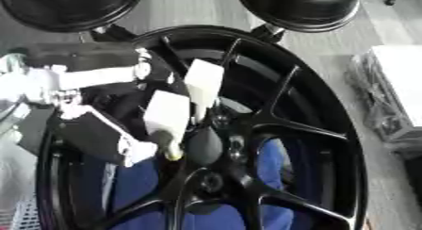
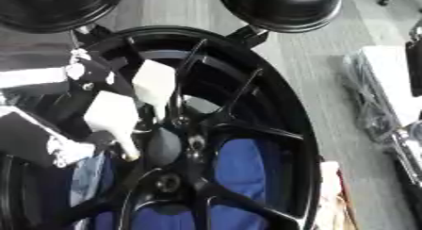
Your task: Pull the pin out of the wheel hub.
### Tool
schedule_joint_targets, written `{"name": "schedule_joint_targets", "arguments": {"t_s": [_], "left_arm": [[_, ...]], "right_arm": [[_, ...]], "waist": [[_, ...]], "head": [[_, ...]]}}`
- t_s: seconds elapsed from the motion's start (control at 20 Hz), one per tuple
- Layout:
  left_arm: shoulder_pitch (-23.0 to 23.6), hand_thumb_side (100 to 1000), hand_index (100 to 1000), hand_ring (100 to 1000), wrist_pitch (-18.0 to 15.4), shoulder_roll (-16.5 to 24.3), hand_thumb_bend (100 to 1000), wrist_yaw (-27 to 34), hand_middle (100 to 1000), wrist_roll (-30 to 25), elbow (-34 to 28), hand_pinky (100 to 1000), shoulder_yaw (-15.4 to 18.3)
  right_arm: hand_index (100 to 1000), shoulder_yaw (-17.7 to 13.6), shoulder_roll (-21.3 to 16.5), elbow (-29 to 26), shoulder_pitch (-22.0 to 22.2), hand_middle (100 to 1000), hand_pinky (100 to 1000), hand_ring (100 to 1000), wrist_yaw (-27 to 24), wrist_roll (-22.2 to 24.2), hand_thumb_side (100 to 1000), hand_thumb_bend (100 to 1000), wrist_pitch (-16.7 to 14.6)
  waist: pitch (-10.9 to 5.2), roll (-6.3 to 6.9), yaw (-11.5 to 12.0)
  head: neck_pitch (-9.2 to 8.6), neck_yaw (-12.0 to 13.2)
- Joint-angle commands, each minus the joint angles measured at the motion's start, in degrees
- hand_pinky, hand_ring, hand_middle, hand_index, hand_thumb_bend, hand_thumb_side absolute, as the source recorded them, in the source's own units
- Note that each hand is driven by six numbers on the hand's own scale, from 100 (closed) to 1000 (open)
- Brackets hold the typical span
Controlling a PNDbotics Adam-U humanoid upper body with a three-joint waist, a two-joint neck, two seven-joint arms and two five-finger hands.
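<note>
The left robot hand (image 1: 124, 116) reaches in from the left across the wheel (image 1: 329, 130), its pale fingertips (image 1: 169, 113) down at the hub (image 1: 206, 144); one finger ends on a small yellowish tip — probably the pin (image 1: 172, 153) — just left of the dark centre cap; whether the fingers actually pinch it I cannot tell; the pin's long axis seems to run out of the hub face toward the camera, so the pull goes along that line — the right robot hand is out of sight
</note>
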Motion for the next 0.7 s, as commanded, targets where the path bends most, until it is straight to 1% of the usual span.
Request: {"name": "schedule_joint_targets", "arguments": {"t_s": [0.05,0.4,0.7], "left_arm": [[-1.70,195,435,277,-0.37,2.08,100,0.86,226,-0.26,-0.51,543,1.74],[-2.92,195,424,264,-3.94,3.33,100,3.25,212,1.72,-0.51,537,4.17],[-2.79,196,414,249,-5.82,5.40,100,6.70,197,5.90,-0.51,534,8.63]], "right_arm": [[546,-0.63,-1.30,-1.04,0.06,692,490,619,0.34,-0.92,555,100,0.68],[548,-0.87,-1.69,-1.04,0.16,693,492,620,0.78,-0.92,550,100,0.86],[548,-1.03,-1.96,-1.04,0.43,693,493,621,1.04,-0.92,549,100,1.11]], "waist": [[-1.83,0.17,0.04],[-2.19,0.39,0.33],[-2.50,0.39,0.87]], "head": [[-0.40,-0.38],[-0.04,-0.82],[0.38,-1.31]]}}
